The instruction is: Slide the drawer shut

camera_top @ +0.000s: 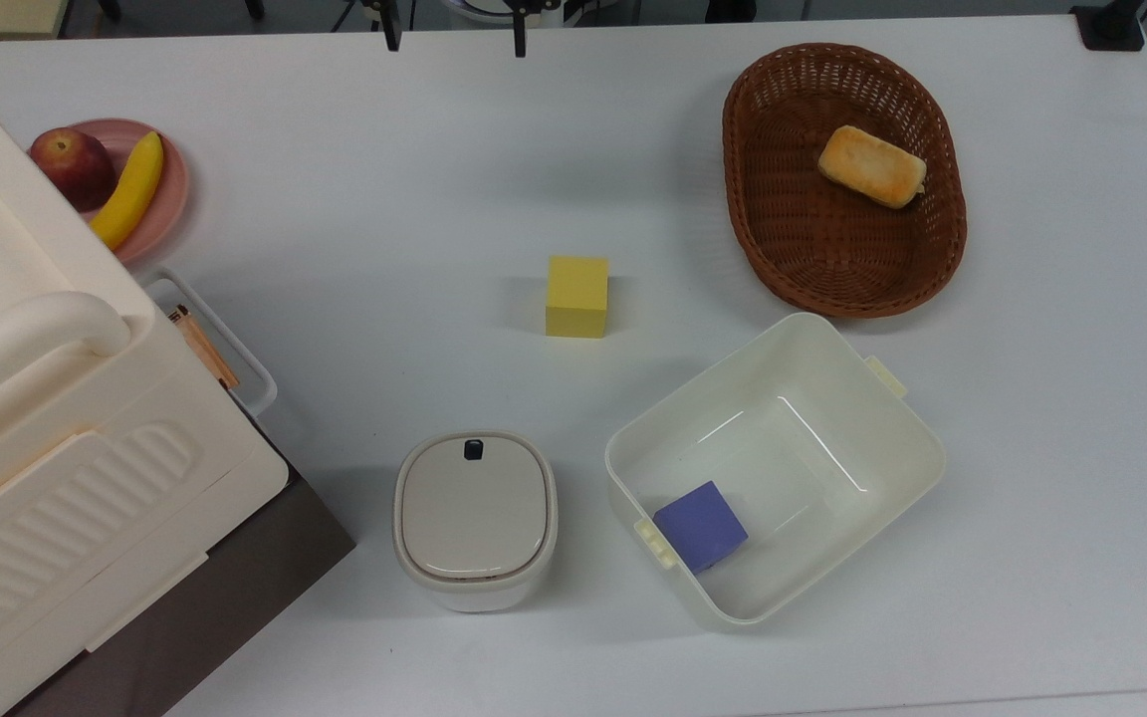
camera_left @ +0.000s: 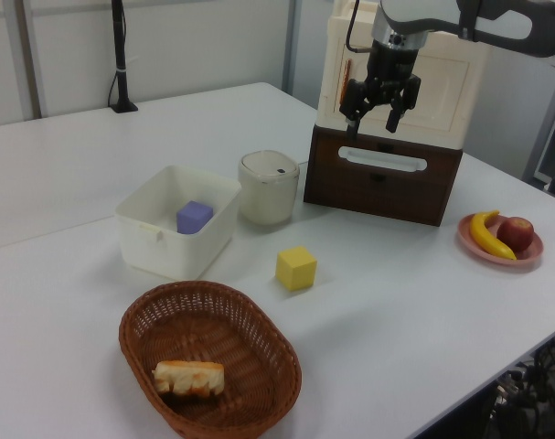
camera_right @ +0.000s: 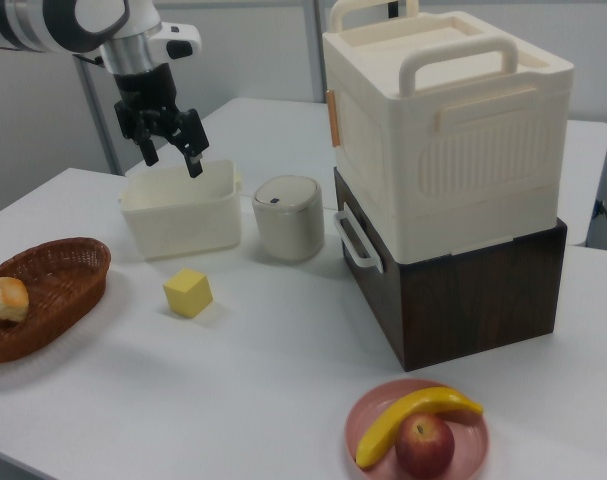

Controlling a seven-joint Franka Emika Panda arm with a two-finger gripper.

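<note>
The drawer (camera_left: pixel 379 186) has a dark brown front panel and a white loop handle (camera_left: pixel 382 164). It sits under the cream ribbed cabinet, and its front looks flush with the brown base. The handle (camera_top: pixel 230 336) sticks out toward the table's middle in the top view and also shows in the right view (camera_right: pixel 356 242). My gripper (camera_left: pixel 371 125) hangs open and empty in the air, above and in front of the handle, apart from it. In the right view my gripper (camera_right: pixel 173 160) is over the cream bin. In the top view my gripper (camera_top: pixel 455 35) pokes in at the top edge.
A lidded pot (camera_top: pixel 475 518) stands beside the drawer. Next to the pot is a cream bin (camera_top: pixel 832 368) holding a purple cube (camera_top: pixel 700 525). A yellow cube (camera_top: pixel 576 296) lies mid-table. A wicker basket (camera_top: pixel 783 229) holds bread. A pink plate (camera_top: pixel 167 199) carries an apple and a banana.
</note>
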